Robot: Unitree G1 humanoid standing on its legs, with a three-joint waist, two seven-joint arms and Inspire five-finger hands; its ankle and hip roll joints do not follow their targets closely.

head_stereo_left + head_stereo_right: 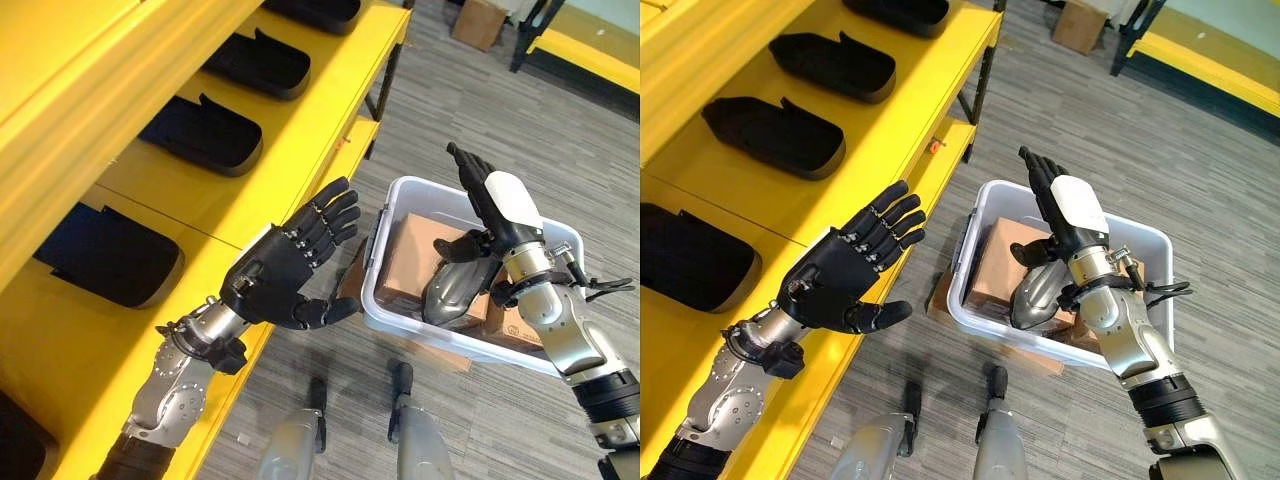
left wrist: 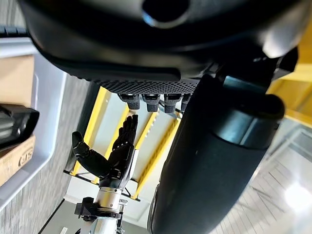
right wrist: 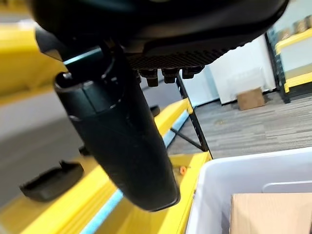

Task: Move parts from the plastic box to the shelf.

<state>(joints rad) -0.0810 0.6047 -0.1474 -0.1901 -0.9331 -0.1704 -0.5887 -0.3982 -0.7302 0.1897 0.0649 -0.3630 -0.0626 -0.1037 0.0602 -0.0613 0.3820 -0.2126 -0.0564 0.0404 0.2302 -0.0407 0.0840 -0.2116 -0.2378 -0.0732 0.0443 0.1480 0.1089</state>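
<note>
1. We see our left hand (image 1: 285,268) raised palm-up between the yellow shelf (image 1: 250,195) and the plastic box (image 1: 400,310), its fingers straight and slightly spread, thumb out to the side, holding nothing.
2. Our right hand (image 1: 1065,215) is held level over the middle of the box, fingers straight and pressed close together, thumb held apart from them; it grips nothing either.
3. The box sits on a cardboard box just beside the shelf's front edge, which we judge keeps the carry from one to the other short.
4. Inside the box lie cardboard boxes (image 1: 420,255) against its shelf-side wall, and a dark glossy part (image 1: 452,290) leans across them, right below our right wrist. That part is the task's thing within reach, and it is not yet picked up.
5. On the shelf, black parts (image 1: 775,135) already lie in a row along the board, each with space around it, one nearer the far end (image 1: 835,62) and another toward the near end (image 1: 685,258).
6. We judge that both hands are open and lifted clear of the box because we are between placements: the next move would be lowering a hand onto the leaning part.
7. The part's smooth curved shell may slip, so a grasp across its narrower edge looks safest.
</note>
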